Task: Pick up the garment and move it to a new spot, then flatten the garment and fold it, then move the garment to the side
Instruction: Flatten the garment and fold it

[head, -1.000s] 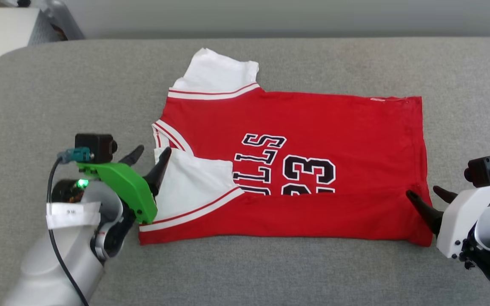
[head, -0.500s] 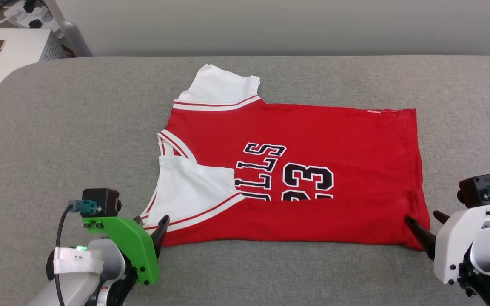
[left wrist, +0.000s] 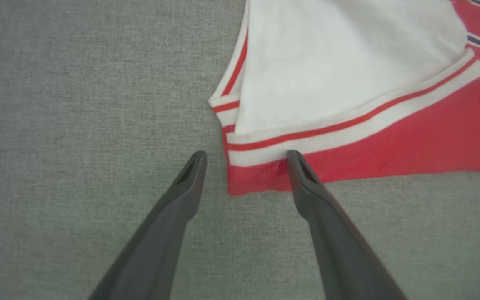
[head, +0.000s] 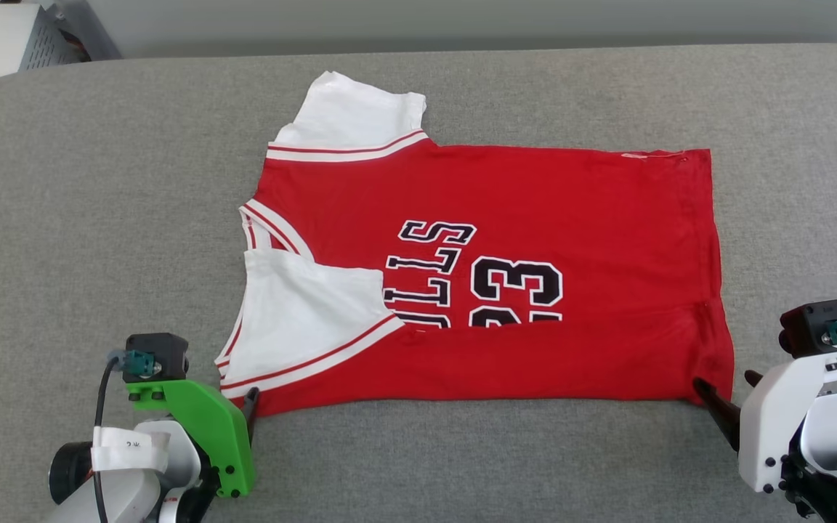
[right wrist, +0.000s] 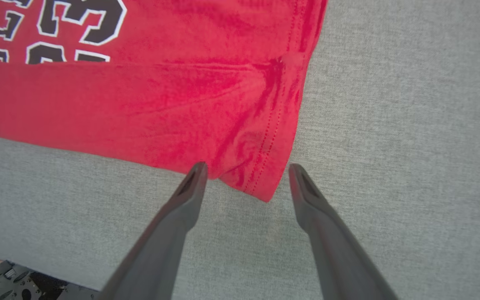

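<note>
Smooth red garment [head: 535,211], part-folded, grey woven surface [head: 99,181]

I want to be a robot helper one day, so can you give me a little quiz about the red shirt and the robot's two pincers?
1. True or false: the left pincer is shut tight on the shirt.
2. Pick one: which white sleeve is folded over onto the front of the shirt? A) the near sleeve B) the far sleeve C) both
3. Fill the gap: the right pincer is open around a bottom ___ of the shirt.

Key
1. False. It is open, with a corner of the shirt between its tips.
2. A
3. corner
</note>
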Robot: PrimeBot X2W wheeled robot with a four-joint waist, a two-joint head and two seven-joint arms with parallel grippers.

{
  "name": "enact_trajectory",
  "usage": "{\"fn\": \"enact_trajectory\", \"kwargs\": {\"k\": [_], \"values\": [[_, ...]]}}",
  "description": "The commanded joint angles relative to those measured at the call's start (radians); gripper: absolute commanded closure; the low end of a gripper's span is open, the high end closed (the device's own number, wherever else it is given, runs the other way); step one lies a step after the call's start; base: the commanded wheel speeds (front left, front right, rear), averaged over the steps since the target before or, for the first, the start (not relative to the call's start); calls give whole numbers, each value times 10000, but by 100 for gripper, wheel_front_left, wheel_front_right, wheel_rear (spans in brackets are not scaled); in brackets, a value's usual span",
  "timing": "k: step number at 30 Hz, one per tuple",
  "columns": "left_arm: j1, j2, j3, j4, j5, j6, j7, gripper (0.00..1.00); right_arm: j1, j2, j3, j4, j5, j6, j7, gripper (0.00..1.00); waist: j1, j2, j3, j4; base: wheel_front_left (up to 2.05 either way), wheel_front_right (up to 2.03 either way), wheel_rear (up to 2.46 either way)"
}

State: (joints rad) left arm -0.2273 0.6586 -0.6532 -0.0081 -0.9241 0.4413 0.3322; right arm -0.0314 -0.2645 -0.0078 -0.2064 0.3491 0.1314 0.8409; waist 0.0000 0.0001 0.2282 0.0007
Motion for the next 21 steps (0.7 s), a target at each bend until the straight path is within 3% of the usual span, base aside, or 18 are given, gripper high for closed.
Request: {"fn": "enact_trajectory", "kwargs": {"k": [1,5,10,11,12,21], "values": [[-51,53,28,109,84,102,-3,0,-64,60,-32,-68,-59,-7,27,0,0,-1,215,-89,0,0,0],[-206,55,-46,433,180,177,115,0,-138,81,2,-97,-91,-7,30,0,0,-1,426,-147,0,0,0],[-292,-113,-202,815,16,-29,372,0,-217,61,23,-88,-95,-7,-9,0,0,-1,585,-179,0,0,0],[-279,-159,-231,875,-59,-93,439,63,-224,55,21,-81,-101,-7,-17,0,0,-1,595,-182,0,0,0],[-238,-201,-315,926,-160,-216,580,100,-233,36,17,-79,-116,-7,-61,0,0,-1,595,-177,0,0,0],[-135,-399,-464,683,-358,-588,589,100,-41,-67,-321,222,-314,-7,-15,0,0,-1,79,96,0,0,0]]}}
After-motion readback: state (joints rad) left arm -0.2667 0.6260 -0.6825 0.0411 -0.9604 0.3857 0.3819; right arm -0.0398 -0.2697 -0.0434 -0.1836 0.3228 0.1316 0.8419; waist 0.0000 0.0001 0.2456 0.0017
